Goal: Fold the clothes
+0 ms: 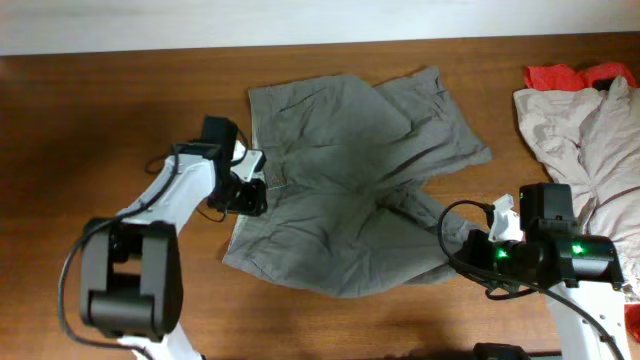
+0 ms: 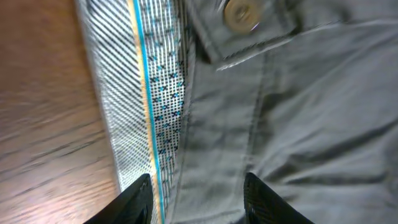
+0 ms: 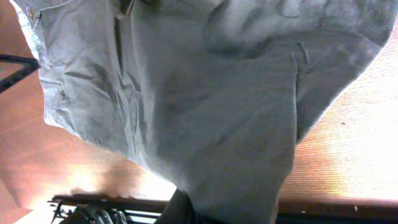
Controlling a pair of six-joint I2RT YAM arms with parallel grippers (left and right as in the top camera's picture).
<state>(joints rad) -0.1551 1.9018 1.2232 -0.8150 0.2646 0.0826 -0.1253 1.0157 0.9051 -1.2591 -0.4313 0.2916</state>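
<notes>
Two wide legs of the shorts fan rightward across the wooden table, long axis left to right, waistband at their left end. Well right of the shorts lies a pale heap. Clenched, the right gripper pinches the shorts' nearer leg hem. The left gripper stands released, fingers straddling the waistband beside the button. Carrying leg-end toward waistband looks a job for the right arm, with room.

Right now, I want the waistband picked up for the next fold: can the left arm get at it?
Probably yes. The left gripper sits right at the waistband of the shorts, its fingers apart over that edge, and nothing lies on top of it there.
</notes>
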